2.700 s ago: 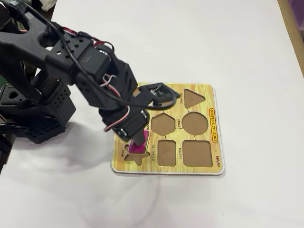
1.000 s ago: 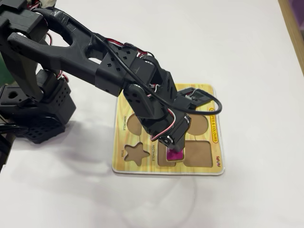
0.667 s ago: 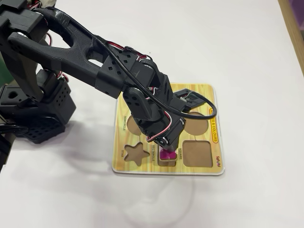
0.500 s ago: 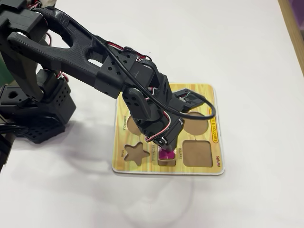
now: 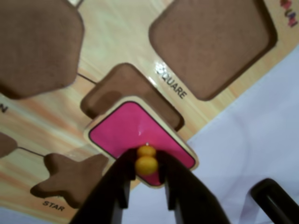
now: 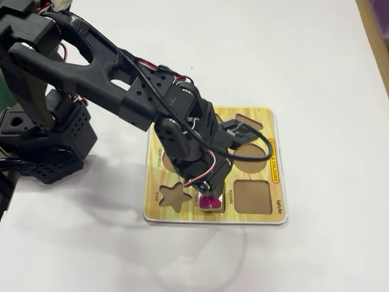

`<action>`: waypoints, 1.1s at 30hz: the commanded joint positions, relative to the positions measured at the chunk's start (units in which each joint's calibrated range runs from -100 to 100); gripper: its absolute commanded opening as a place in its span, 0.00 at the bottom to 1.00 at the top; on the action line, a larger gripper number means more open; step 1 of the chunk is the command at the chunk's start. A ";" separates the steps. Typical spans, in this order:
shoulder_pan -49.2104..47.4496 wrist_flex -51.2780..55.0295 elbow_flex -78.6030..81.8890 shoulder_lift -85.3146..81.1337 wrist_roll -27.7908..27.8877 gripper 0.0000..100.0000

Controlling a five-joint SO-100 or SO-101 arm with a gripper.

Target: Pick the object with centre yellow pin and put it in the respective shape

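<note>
I have the gripper (image 5: 147,179) closed narrowly on the yellow knob (image 5: 146,164) of the pink piece (image 5: 135,133); both dark fingers (image 5: 120,179) press the knob from either side in the wrist view.

The pink piece sits over the rectangle cut-out (image 5: 114,91) of the puzzle board (image 5: 117,37), but not seated. In the wrist view its long axis runs from upper left to lower right, roughly in line with the cut-out's long axis, and it is shifted toward the near board edge. Brown floor of the cut-out shows at the far end, while the piece's near corner stays over the board, close to its edge. I cannot tell whether it lies flat or tilted.

The wrist view shows the offset, the SQUARE label and square cut-out (image 5: 212,39) to the right, and the star cut-out (image 5: 70,177) to the left.

The fixed view shows only a sliver of the pink piece (image 6: 211,202) beneath the gripper (image 6: 209,198), near the board's (image 6: 182,214) near edge, between the star (image 6: 172,196) and square (image 6: 252,196) cut-outs.
</note>
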 commanded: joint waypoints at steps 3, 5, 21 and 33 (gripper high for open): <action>1.48 -0.63 -1.17 0.16 1.50 0.01; 1.67 -0.63 -1.35 2.25 1.55 0.01; 0.89 -0.72 -4.50 3.26 1.13 0.01; 0.60 -0.55 -5.31 3.09 -1.79 0.01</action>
